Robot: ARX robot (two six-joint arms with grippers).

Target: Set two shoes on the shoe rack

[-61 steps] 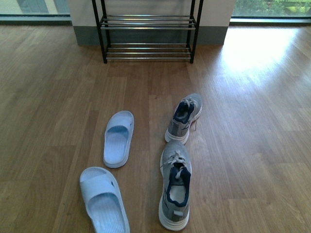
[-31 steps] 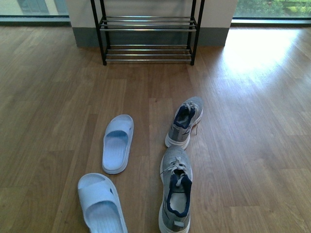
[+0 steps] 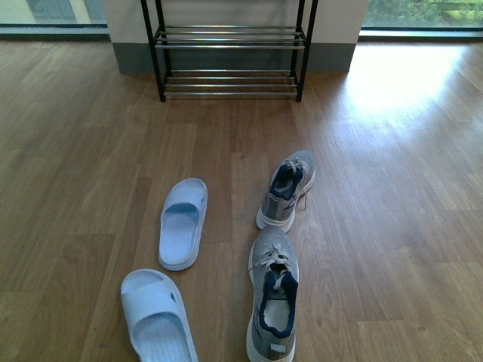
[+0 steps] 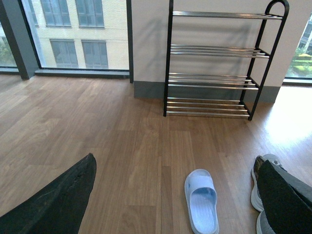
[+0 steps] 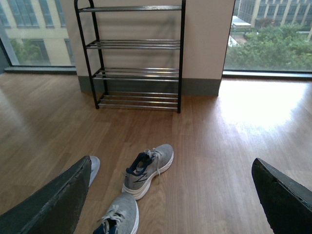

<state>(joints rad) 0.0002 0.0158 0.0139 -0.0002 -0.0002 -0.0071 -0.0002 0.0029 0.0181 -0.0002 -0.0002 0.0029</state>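
Two gray knit sneakers lie on the wood floor, toes pointing toward the shoe rack [image 3: 230, 34]. The far sneaker [image 3: 287, 190] sits ahead of the near sneaker [image 3: 273, 298]. The black-framed shoe rack with chrome bars stands against the wall and its tiers show nothing on them. My left gripper [image 4: 174, 163] is open over the floor, and both sneakers peek out beside its finger. My right gripper [image 5: 170, 163] is open above the far sneaker [image 5: 148, 170] and the near sneaker [image 5: 119, 214]. Neither gripper holds anything. Neither arm shows in the front view.
Two pale blue slide sandals [image 3: 183, 222] [image 3: 157, 313] lie left of the sneakers. One slide [image 4: 201, 200] lies between my left fingers. Windows run along the wall on both sides of the shoe rack [image 5: 136, 73]. Sun glare marks the floor at the right.
Between one second and half a second ago the whole scene slid slightly lower in the front view. Since then nothing has visibly moved.
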